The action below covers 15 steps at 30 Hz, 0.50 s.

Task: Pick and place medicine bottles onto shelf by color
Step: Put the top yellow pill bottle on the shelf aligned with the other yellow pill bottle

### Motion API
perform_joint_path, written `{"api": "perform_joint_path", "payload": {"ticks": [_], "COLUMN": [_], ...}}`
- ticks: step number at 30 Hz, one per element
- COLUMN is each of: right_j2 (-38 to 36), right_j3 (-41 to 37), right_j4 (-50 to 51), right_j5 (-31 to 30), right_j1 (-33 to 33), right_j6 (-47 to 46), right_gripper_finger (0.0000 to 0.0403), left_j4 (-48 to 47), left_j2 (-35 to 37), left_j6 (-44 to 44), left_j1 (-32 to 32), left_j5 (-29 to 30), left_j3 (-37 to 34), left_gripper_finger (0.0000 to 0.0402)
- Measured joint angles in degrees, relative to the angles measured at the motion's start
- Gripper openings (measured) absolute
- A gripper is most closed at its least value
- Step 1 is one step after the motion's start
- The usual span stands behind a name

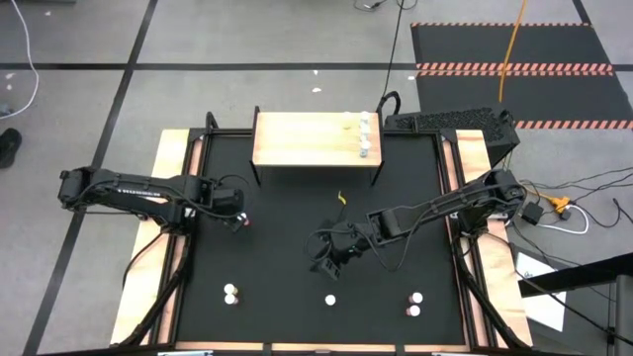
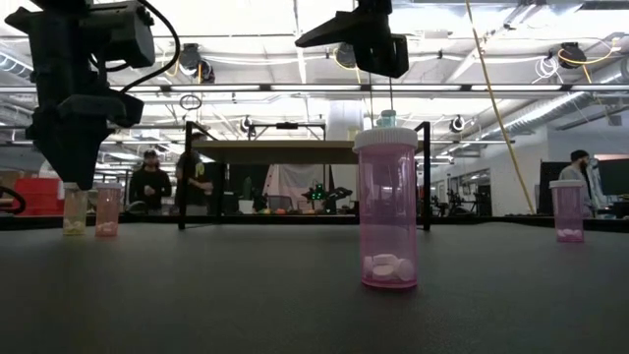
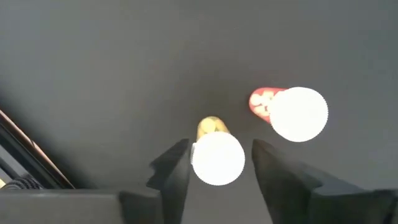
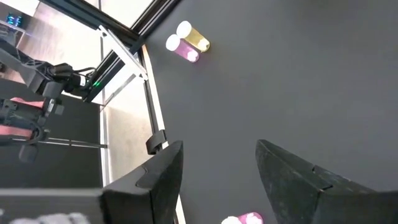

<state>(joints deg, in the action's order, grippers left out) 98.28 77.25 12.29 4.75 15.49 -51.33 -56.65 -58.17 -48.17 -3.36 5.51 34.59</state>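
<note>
While my left gripper (image 3: 217, 163) hangs over the yellow bottle (image 3: 216, 155), its fingers apart either side of the white cap and not yet clamped, I should drop straight and close evenly, since the pink bottle (image 3: 292, 112) stands just beside it. In the high view this pair sits at mid-left of the black surface (image 1: 287, 247); the shelf (image 1: 307, 138) lies at top centre with open mat between. My right gripper (image 1: 331, 259) waits open near centre.

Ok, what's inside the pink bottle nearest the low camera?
A few white tablets lie on the bottom of the pink bottle; the rest looks empty. Its white cap hides the top.
</note>
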Motion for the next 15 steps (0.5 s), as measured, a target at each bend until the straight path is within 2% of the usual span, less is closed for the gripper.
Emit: {"api": "perform_joint_path", "payload": {"ticks": [7,11,15], "right_j2": [0.0,-0.47,-1.29], "right_j3": [0.0,0.0,0.0], "right_j4": [0.02,-0.55,-4.96], "right_j5": [0.04,0.04,0.02], "right_j1": [0.0,0.0,-0.79], "right_j6": [0.56,2.91,8.23], "right_gripper_finger": [0.0196,0.0196,0.0196], "left_j4": [-0.15,-3.07,-8.68], "left_j2": [0.02,-0.02,0.88], "left_j6": [0.03,-2.43,-5.09], "left_j1": [0.0,0.0,2.15], "left_j5": [-0.13,-5.09,-9.17], "left_j3": [0.0,1.47,7.49], "left_gripper_finger": [0.0118,0.0118,0.0128]}}
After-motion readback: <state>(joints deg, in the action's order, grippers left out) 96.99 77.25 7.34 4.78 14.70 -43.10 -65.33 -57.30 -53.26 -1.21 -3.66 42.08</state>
